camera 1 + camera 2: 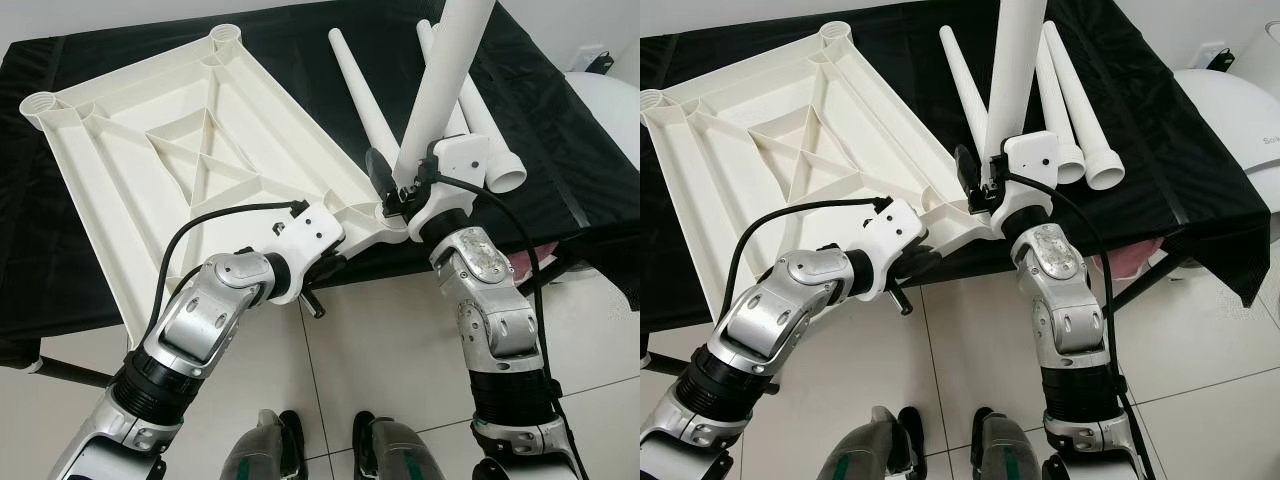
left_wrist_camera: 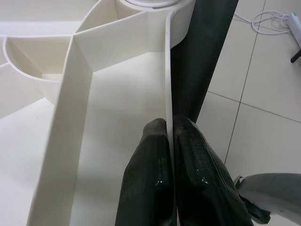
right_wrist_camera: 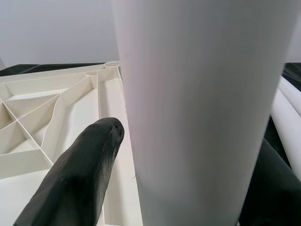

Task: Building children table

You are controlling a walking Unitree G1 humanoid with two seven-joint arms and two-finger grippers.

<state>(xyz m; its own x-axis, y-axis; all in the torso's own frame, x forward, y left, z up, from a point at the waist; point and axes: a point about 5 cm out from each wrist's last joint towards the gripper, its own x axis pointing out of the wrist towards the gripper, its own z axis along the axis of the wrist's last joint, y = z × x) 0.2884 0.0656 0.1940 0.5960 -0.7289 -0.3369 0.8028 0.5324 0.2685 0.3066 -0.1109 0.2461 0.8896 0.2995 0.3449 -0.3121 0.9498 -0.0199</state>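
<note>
Smooth cream plastic tabletop (image 1: 180,150), smooth white plastic legs (image 1: 445,70), matt black cloth (image 1: 560,130), glossy floor tiles (image 1: 370,340).

Silver jointed arms, black cables, white wrists

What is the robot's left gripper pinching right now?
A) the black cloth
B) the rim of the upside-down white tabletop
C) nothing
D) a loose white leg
B: the left gripper has its two black fingers shut on the thin rim of the tabletop.

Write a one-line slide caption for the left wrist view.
Left gripper pinching the thin side wall of the upturned white tabletop, black cloth and tiled floor beyond.
</note>
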